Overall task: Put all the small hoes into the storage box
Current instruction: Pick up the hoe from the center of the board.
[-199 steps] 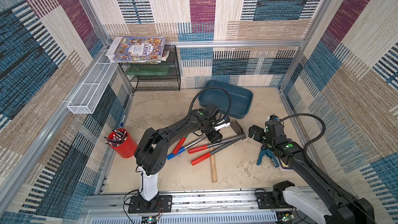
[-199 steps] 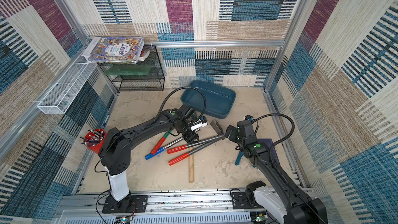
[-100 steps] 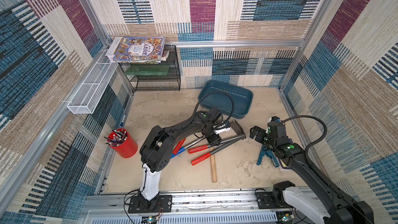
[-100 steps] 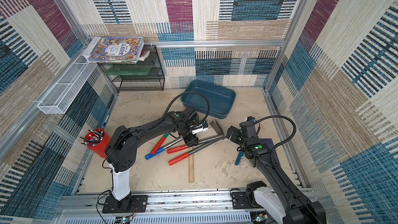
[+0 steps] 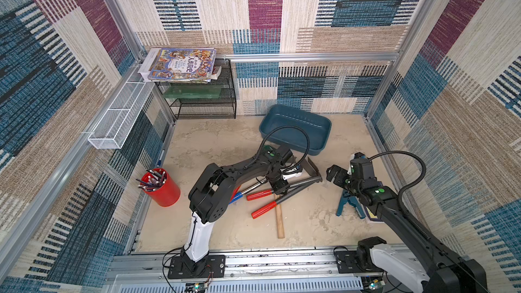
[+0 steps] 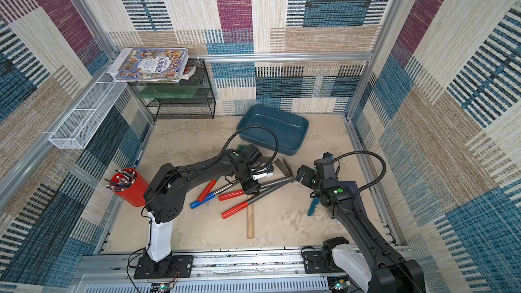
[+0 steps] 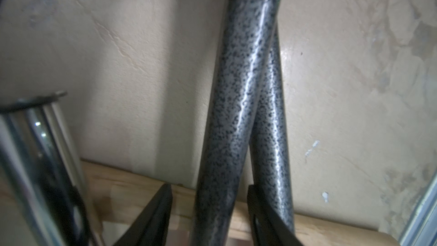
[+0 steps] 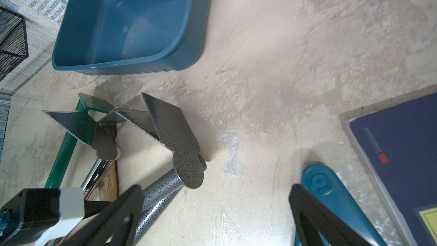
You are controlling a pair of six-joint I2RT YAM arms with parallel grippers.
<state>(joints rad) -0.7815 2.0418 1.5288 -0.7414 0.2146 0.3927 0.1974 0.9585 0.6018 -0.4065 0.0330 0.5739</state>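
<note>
Straddling small hoe (image 7: 227,114) shaft | left claw (image 7: 209,186) apart | right claw (image 8: 215,186) apart | book (image 5: 180,64) title in Chinese

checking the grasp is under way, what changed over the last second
The left gripper came almost straight down onto the tool handles; it now straddles a speckled grey handle, jaws either side, not yet clamped. The right gripper and storage box stayed put.
</note>
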